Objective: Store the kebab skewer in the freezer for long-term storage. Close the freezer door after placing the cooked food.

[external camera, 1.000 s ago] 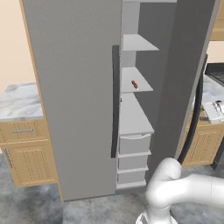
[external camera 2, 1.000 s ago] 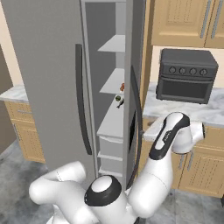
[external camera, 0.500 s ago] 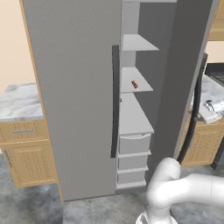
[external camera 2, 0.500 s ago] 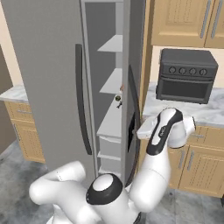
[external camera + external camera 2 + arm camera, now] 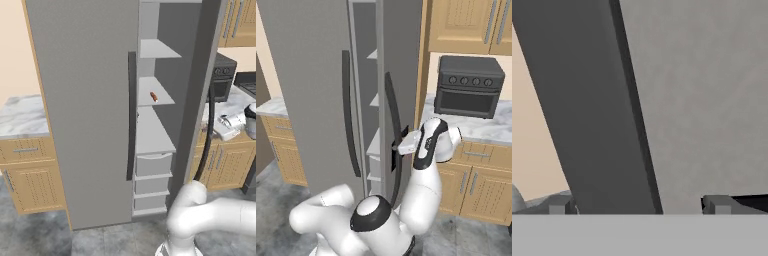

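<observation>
The kebab skewer (image 5: 154,97) lies on a white middle shelf inside the freezer (image 5: 150,135). The freezer door (image 5: 199,80) (image 5: 403,65) stands partly open, leaving a narrow gap to the shelves. My gripper (image 5: 397,148) is against the door's outer face, beside its long dark curved handle (image 5: 391,120) (image 5: 207,135). In the hand view the gripper (image 5: 637,205) is open, and the handle (image 5: 597,110) runs down between its two fingertips (image 5: 559,205) in front of the grey panel (image 5: 702,100). My white hand (image 5: 227,124) peeks out behind the door.
The wider grey door (image 5: 85,100) is closed, with its handle (image 5: 131,115) along the gap. A dark toaster oven (image 5: 468,87) sits on the marble counter (image 5: 491,131) to the right. Wooden cabinets (image 5: 476,185) stand below, and another counter (image 5: 20,115) lies to the left.
The freezer door has swung toward closed, narrowing the gap to the shelves. My hand has moved left with it, staying at the handle. The skewer has stayed on its shelf.
</observation>
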